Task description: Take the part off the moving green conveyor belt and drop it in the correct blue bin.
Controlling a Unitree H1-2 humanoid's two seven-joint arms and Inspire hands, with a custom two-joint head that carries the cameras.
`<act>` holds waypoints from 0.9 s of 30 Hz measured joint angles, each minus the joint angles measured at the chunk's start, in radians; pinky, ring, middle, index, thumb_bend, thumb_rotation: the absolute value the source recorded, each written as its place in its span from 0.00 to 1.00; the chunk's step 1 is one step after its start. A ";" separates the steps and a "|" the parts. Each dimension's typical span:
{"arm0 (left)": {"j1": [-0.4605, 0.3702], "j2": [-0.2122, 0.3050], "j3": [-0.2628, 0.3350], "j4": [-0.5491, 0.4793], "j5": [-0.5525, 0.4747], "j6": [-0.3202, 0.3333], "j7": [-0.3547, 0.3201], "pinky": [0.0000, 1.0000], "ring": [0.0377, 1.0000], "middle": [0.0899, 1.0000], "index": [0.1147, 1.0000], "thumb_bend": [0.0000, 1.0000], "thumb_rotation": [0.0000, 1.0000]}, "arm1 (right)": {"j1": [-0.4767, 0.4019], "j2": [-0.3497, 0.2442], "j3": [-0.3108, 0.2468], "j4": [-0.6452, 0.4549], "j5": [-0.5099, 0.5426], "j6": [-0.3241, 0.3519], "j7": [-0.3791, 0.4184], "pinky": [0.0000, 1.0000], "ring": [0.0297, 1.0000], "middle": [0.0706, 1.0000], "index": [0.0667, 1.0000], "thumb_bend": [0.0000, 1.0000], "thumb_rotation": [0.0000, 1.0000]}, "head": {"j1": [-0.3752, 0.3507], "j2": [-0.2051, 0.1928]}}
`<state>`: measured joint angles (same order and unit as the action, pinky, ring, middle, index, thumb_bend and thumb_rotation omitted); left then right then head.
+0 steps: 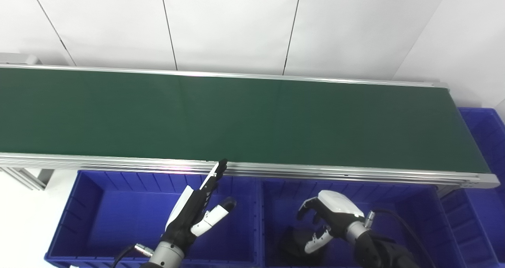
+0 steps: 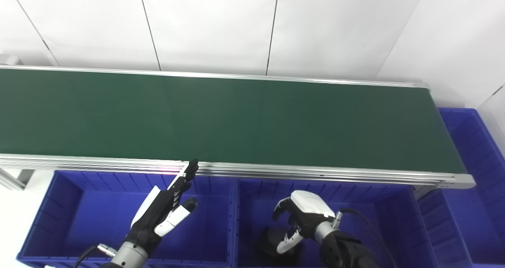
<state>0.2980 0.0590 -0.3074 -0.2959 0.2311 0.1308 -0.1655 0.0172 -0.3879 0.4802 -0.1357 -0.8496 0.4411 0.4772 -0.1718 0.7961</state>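
The green conveyor belt (image 1: 252, 118) runs across the picture with no part on it. A black part (image 1: 294, 242) lies on the floor of the middle blue bin (image 1: 398, 205). My right hand (image 1: 331, 218) hovers just above and to the right of that part, fingers curled but apart, holding nothing. My left hand (image 1: 197, 212) is open over the left blue bin (image 1: 118, 220), its fingers stretched out toward the belt's near rail.
A third blue bin (image 1: 487, 141) stands past the belt's right end. The aluminium rail (image 1: 315, 171) of the belt runs along the far edge of the two near bins. White wall panels rise behind the belt.
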 measured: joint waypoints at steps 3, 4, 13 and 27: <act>0.000 0.000 0.001 0.000 0.000 0.000 0.000 1.00 1.00 1.00 1.00 0.73 0.90 | 0.004 0.001 0.000 -0.005 -0.017 -0.001 -0.004 0.96 1.00 1.00 0.99 0.84 0.32 | -0.002 -0.003; -0.001 0.001 0.001 0.000 0.000 0.000 0.000 1.00 1.00 1.00 1.00 0.73 0.90 | 0.008 0.002 -0.003 -0.008 -0.022 -0.001 -0.013 0.97 1.00 1.00 1.00 0.85 0.33 | -0.002 -0.003; -0.001 0.005 0.003 0.002 -0.004 -0.002 0.000 1.00 1.00 1.00 1.00 0.73 0.88 | 0.114 0.071 -0.126 -0.112 0.057 -0.055 -0.195 0.97 1.00 1.00 1.00 0.90 0.47 | 0.011 -0.009; 0.009 0.029 0.010 0.031 -0.026 -0.032 -0.008 1.00 1.00 1.00 1.00 0.74 0.88 | 0.317 0.212 -0.266 -0.247 0.540 -0.246 -0.319 0.98 0.99 1.00 1.00 0.94 0.60 | 0.055 -0.049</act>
<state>0.3073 0.0877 -0.2973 -0.2651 0.2052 0.0987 -0.1734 0.3346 -0.1757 0.2142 -0.3826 -0.3091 0.1956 0.1581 -0.1166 0.7471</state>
